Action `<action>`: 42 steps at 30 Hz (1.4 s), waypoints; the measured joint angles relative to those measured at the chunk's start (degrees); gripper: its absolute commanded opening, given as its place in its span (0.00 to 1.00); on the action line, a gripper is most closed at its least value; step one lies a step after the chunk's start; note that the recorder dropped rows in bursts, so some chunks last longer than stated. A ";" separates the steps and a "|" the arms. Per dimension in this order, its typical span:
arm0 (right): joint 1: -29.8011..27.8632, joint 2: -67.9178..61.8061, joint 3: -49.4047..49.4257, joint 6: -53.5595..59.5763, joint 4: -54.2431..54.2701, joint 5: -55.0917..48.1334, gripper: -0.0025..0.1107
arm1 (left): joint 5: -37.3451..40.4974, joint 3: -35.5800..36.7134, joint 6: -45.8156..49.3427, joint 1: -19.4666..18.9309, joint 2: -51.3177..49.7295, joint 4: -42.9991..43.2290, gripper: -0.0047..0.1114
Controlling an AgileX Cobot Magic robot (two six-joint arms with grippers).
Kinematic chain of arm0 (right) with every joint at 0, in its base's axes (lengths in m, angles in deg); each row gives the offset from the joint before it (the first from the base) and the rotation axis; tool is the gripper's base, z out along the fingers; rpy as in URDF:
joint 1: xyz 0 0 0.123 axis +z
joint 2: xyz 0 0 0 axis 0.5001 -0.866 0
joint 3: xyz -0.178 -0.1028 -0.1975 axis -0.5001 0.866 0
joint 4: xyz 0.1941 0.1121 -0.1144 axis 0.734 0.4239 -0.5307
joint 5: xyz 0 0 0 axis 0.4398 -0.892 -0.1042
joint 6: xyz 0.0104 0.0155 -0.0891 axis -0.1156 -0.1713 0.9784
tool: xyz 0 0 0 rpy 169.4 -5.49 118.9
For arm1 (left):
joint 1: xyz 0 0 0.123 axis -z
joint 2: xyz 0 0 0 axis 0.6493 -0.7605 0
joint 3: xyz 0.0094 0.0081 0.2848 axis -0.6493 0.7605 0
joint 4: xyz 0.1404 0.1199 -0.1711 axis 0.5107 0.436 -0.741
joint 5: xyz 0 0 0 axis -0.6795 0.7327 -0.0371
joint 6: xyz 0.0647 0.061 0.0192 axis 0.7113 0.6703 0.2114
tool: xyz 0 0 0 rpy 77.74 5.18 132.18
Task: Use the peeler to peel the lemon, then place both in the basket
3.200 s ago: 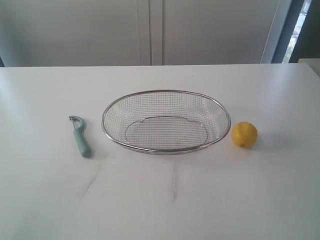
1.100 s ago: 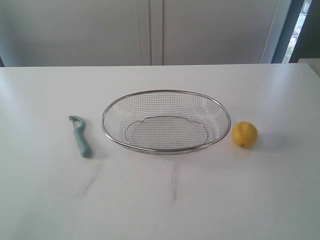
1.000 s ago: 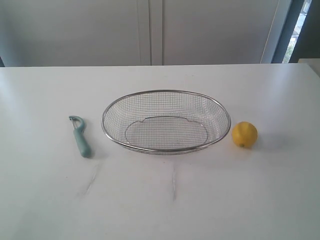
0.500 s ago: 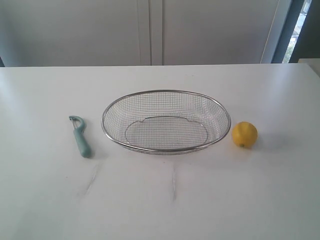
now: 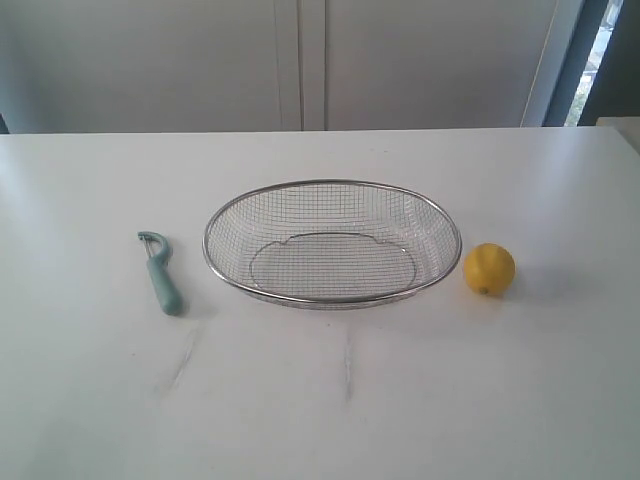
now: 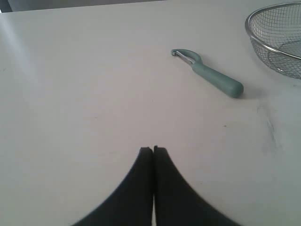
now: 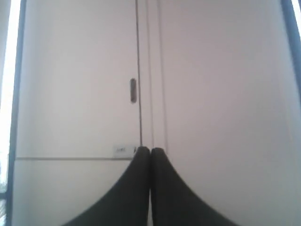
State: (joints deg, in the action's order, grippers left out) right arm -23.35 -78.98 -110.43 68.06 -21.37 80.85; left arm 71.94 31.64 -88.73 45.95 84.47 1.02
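The yellow lemon (image 5: pixel 489 269) rests on the white table just right of the wire-mesh basket (image 5: pixel 333 188), which holds nothing. The teal-handled peeler (image 5: pixel 160 273) lies left of the basket, its blade end pointing away from the camera. Neither arm shows in the exterior view. In the left wrist view my left gripper (image 6: pixel 153 149) is shut and empty above bare table, with the peeler (image 6: pixel 211 76) and the basket's rim (image 6: pixel 263 14) farther off. My right gripper (image 7: pixel 150 149) is shut and empty, facing a pale wall with cabinet doors; no task object shows there.
The white table (image 5: pixel 320 400) runs wide on all sides of the three objects. A pale wall with cabinet panels (image 5: pixel 300 60) stands behind its far edge, and a window strip (image 5: pixel 600 50) sits at the far right.
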 measured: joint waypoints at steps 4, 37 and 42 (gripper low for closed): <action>0.03 -9.03 -5.00 -17.96 -17.35 -5.60 0.02 | 0.00 0.00 0.00 0.00 0.00 0.00 0.04; 27.84 -49.89 -42.50 -0.87 -10.97 -77.26 0.02 | 0.00 0.00 0.00 0.00 0.00 0.00 0.04; 34.10 -58.04 -53.29 -0.66 -10.97 -81.26 0.02 | 0.00 0.00 0.00 0.00 0.00 0.00 0.04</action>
State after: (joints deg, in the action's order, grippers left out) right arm 10.75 -137.02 -163.73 67.41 -32.34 -0.41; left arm 71.94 31.64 -88.73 45.95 84.47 1.02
